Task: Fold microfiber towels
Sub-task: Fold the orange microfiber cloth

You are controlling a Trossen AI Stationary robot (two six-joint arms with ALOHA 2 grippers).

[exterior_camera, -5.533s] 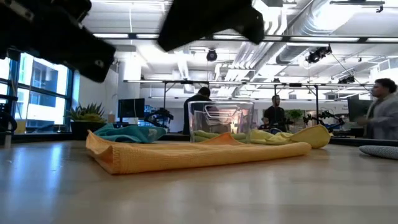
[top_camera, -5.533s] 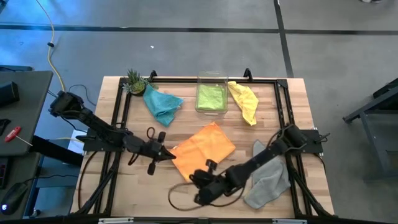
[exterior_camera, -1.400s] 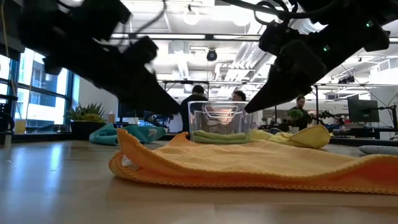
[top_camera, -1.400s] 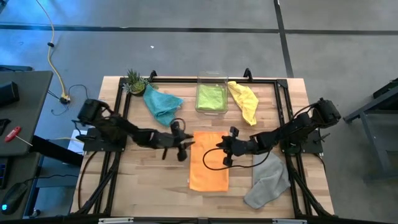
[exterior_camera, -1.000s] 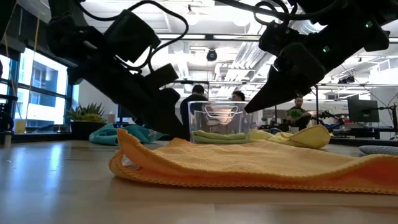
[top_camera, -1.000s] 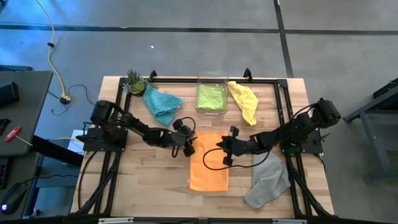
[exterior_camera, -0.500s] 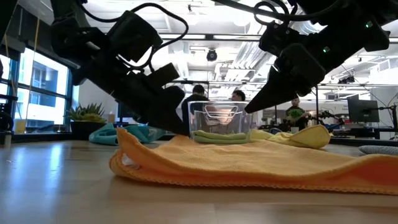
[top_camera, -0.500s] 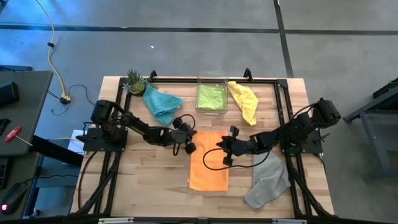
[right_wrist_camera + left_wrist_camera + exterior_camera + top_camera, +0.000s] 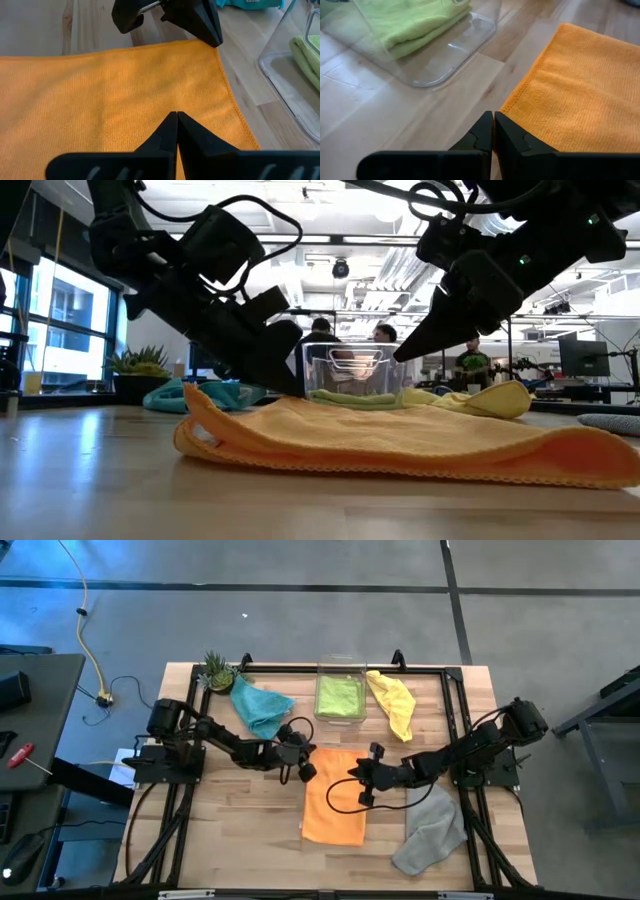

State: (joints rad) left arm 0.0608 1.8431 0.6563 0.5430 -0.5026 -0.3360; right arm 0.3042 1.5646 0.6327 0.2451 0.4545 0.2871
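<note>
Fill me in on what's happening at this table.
Two robot arms are folding microfiber towels. The orange towel lies mid-table, folded into a narrow rectangle. The left gripper is shut at its far left corner, and the right gripper is shut above its far right part. A lime green towel sits folded in the clear plastic bin. The teal towel, yellow towel and grey towel lie crumpled on the table.
</note>
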